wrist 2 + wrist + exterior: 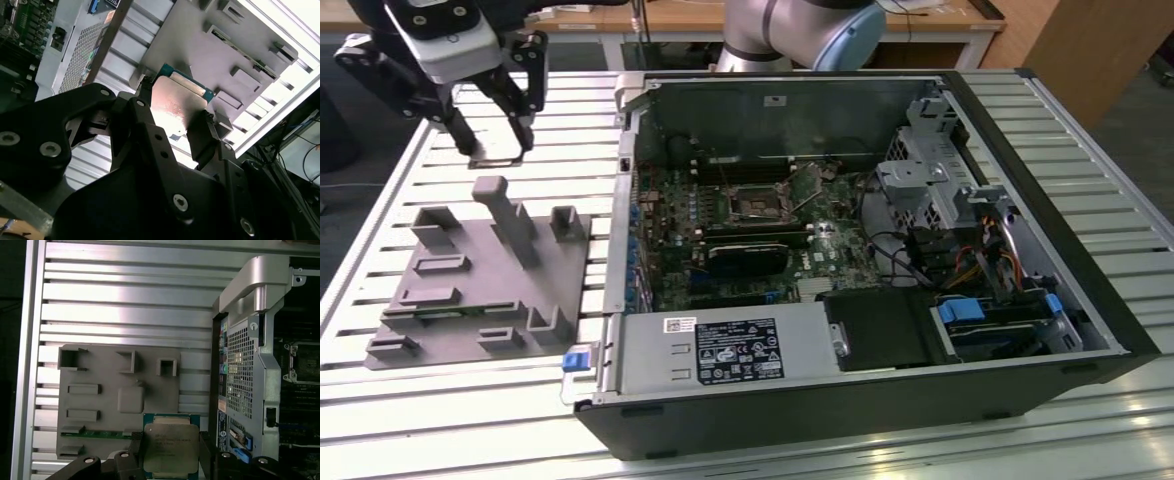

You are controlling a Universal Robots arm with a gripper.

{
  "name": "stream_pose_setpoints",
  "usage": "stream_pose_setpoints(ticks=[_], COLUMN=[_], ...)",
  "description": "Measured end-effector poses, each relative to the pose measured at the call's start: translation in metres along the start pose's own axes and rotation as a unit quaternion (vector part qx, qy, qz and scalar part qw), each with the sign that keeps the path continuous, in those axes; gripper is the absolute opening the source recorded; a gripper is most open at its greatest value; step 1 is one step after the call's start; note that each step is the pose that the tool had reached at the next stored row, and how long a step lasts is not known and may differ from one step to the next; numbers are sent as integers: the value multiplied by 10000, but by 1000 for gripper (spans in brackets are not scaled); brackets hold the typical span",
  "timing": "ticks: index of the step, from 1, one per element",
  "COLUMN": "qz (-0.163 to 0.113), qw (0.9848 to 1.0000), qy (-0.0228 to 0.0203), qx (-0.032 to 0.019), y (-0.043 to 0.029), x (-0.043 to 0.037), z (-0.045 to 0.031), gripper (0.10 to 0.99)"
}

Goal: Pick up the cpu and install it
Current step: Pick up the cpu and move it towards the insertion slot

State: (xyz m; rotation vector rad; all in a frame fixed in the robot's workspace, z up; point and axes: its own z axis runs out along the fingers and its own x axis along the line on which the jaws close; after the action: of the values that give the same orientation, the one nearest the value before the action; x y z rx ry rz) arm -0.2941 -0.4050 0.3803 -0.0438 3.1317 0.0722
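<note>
Plainly, the pincer [496,151] pinches the cpu [167,450] by two opposite edges; black fingers [136,450] hide part of its rim. It hangs in the air, apart from the grey fixture [467,300] on the slatted surface [387,200]. Beside the fixture, an open computer case [881,405] holds a motherboard with its socket [757,203].

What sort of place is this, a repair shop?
Likely a robotics lab or test bench: an open computer case lies on a slatted metal table beside a grey fixture, and a robot's claw holds a cpu.
</note>
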Motion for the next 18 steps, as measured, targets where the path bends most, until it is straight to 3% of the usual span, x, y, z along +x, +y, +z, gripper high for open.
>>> stream_pose_setpoints(ticks=[11, 13, 18], qz=[0, 1, 0], qw=[10000, 10000, 10000], qy=[0, 0, 0], qx=[0, 0, 0], y=[-6, -9, -13], x=[-228, -340, -448], z=[2, 2, 4], gripper=[533, 533, 533])
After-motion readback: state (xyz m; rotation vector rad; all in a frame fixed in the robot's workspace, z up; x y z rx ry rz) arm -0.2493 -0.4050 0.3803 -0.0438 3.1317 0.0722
